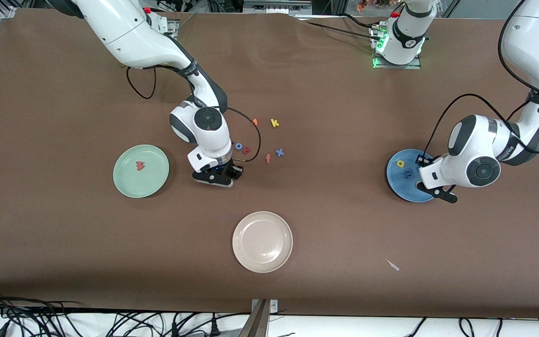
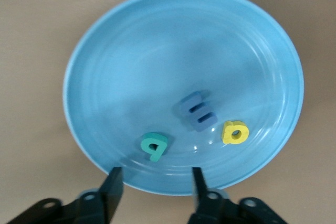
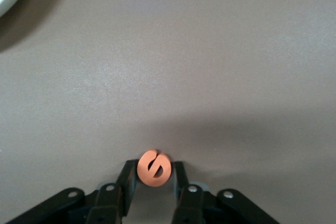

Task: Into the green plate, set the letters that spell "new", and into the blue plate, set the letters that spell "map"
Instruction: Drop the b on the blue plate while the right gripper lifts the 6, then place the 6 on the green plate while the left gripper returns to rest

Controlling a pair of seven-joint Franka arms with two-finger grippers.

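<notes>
My right gripper (image 1: pixel 213 179) (image 3: pixel 153 169) is shut on the orange "e" (image 3: pixel 154 168), low over the bare table between the green plate (image 1: pixel 152 185) and the loose letters. The salmon "w" (image 1: pixel 140 165) lies in the green plate. My left gripper (image 1: pixel 438 191) (image 2: pixel 156 171) hangs open and empty over the right edge of the blue plate (image 1: pixel 403 189) (image 2: pixel 157 51). In that plate lie the blue "m" (image 2: pixel 198 110) (image 1: pixel 408 174), the yellow "a" (image 2: pixel 234 132) (image 1: pixel 400 164) and the teal "p" (image 2: pixel 154 145); the arm hides the "p" in the front view.
Loose letters lie beside the right arm: blue "o" (image 1: pixel 239 146), a salmon letter (image 1: pixel 247 150), salmon "f" (image 1: pixel 268 158), blue "x" (image 1: pixel 279 152), yellow "k" (image 1: pixel 274 123), a small orange letter (image 1: pixel 255 121). A beige plate (image 1: pixel 262 262) sits nearer the front camera, a white scrap (image 1: pixel 392 265) beside it.
</notes>
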